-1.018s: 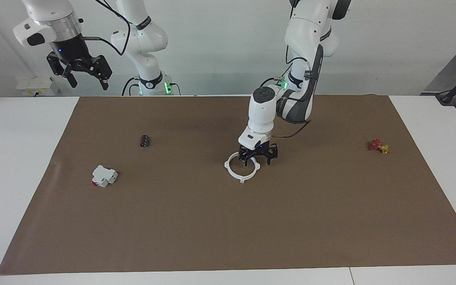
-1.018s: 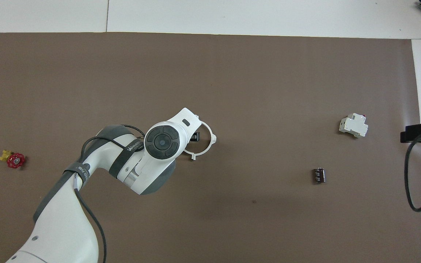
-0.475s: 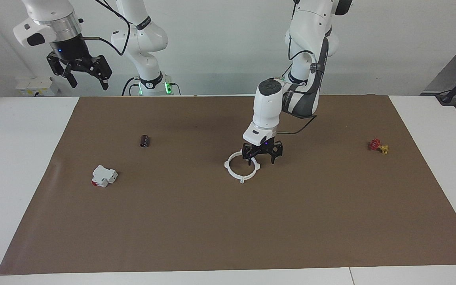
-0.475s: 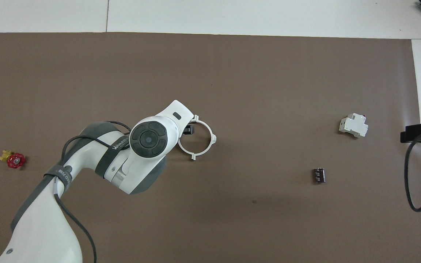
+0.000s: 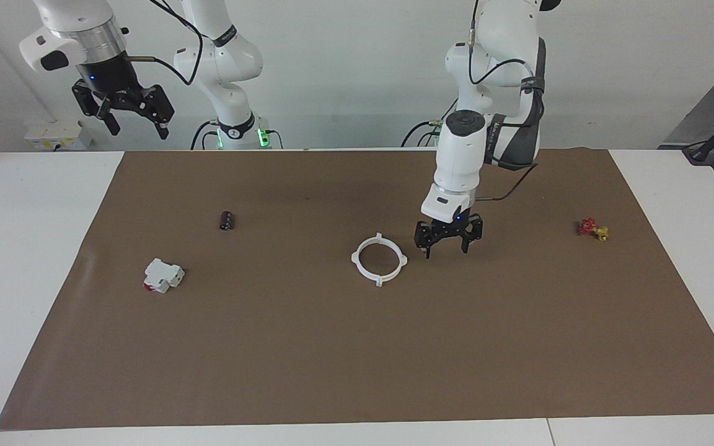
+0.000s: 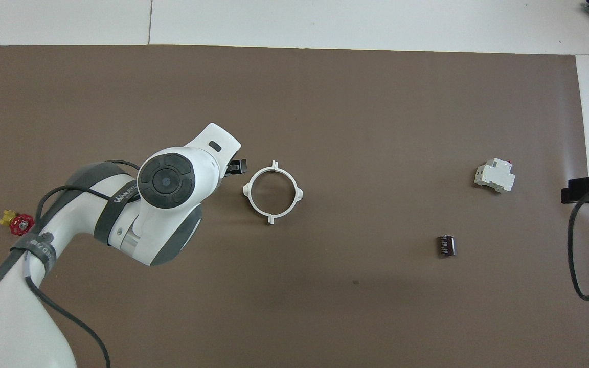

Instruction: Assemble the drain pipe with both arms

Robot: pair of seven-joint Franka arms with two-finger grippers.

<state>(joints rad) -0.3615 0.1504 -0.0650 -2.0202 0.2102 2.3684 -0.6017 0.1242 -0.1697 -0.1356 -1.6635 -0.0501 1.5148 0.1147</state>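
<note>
Brown paper mat (image 5: 332, 347) is covering most of a white desk (image 5: 35, 248), and two large white jointed robot arms are standing at one long edge. A thin white plastic ring with four small tabs, the drain pipe (image 5: 379, 259), is lying flat near the middle of the mat, and its two half-ring arcs are sitting joined as one closed circle.

The left gripper (image 5: 447, 243) is hanging low over the mat just beside the ring, toward the left arm's end of the desk. Its jaws are spread, holding nothing, and are not touching the ring. The right gripper (image 5: 126, 118) is waiting raised high near its own base at the right arm's end, jaws also released and empty.

Judging by the closed ring and both empty grippers, the joining step is looking finished, and the next move is probably only a matter of lifting the left arm clear and parking it.

Open mat is lying all round the ring. A small dark cylinder (image 5: 227, 220) and a white blocky part with a red end (image 5: 163, 275) are resting well apart from it toward the right arm's end. A small red and yellow valve (image 5: 592, 228) is sitting near the mat's edge toward the left arm's end.
</note>
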